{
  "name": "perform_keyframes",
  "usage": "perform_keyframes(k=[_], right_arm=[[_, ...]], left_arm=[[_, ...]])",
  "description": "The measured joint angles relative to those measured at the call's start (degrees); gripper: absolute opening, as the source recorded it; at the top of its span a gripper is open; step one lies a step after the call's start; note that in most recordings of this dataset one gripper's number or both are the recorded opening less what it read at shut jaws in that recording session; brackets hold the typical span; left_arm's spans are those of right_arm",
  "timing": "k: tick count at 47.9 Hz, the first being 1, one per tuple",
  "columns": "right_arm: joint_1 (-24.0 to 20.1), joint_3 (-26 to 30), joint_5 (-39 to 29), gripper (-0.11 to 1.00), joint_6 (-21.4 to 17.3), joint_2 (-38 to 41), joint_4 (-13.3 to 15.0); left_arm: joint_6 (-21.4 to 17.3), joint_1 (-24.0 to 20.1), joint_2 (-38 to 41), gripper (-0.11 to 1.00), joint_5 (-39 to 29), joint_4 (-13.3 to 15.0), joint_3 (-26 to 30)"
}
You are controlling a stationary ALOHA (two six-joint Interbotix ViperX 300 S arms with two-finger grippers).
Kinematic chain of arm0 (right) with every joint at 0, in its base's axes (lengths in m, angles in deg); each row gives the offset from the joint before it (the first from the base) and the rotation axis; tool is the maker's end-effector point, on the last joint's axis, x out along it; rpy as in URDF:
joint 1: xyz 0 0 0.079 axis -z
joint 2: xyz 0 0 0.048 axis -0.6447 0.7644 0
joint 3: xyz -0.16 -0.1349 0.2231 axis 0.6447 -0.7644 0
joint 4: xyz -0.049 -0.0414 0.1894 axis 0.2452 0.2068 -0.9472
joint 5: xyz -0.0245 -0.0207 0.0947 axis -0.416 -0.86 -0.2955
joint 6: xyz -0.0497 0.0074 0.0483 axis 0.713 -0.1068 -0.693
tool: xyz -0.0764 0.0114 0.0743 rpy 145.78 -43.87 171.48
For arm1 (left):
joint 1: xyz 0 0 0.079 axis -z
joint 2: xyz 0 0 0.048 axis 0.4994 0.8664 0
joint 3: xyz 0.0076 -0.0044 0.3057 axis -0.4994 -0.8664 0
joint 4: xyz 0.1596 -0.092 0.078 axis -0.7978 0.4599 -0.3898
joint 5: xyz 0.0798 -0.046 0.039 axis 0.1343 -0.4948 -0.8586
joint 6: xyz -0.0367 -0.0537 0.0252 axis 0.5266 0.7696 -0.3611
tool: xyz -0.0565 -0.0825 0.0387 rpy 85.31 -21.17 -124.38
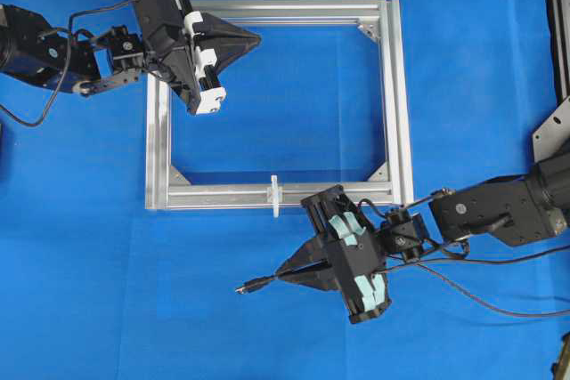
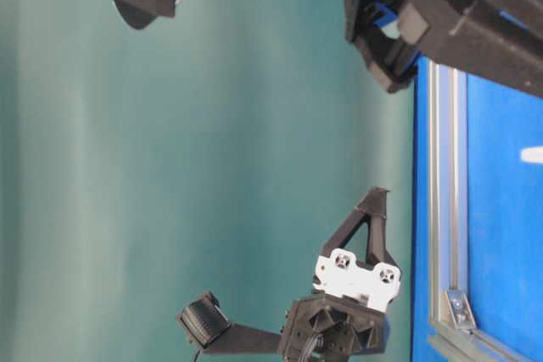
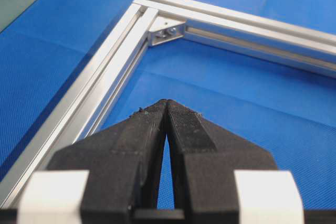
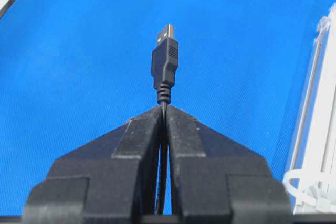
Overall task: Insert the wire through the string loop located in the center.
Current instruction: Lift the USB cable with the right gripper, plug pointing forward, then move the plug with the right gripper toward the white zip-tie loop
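The wire ends in a black USB-style plug (image 1: pixel 246 288) (image 4: pixel 165 59) that sticks out to the left just past my right gripper (image 1: pixel 283 273) (image 4: pixel 164 109), which is shut on the wire right behind the plug. The plug hangs over the blue cloth, below and a little left of the string loop (image 1: pixel 275 195), a small whitish upright loop on the frame's near rail. The loop (image 4: pixel 300 188) also shows at the lower right of the right wrist view. My left gripper (image 1: pixel 256 39) (image 3: pixel 166 103) is shut on nothing, over the frame's upper left part.
A rectangular silver aluminium frame (image 1: pixel 397 95) (image 3: pixel 105 87) lies on the blue cloth. Black arm cables (image 1: pixel 499 309) trail off to the right behind the right arm. A metal bracket (image 1: pixel 554 126) sits at the right edge.
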Motion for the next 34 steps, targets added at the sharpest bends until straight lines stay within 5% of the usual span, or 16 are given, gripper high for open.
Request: perform_keyframes(k=[21,34], right_arm=[[0.0,-0.3,0.0,-0.01,0.1,-0.1,0.0],[-0.1,-6.5,0.1,-0.01,-0.1,-4.7,-0.1]], left_arm=[[0.0,-0.1,-0.1,0.00,0.1,0.0,0.0],[0.0,0.0,-0.1,0.00,0.0,0.0,0.0]])
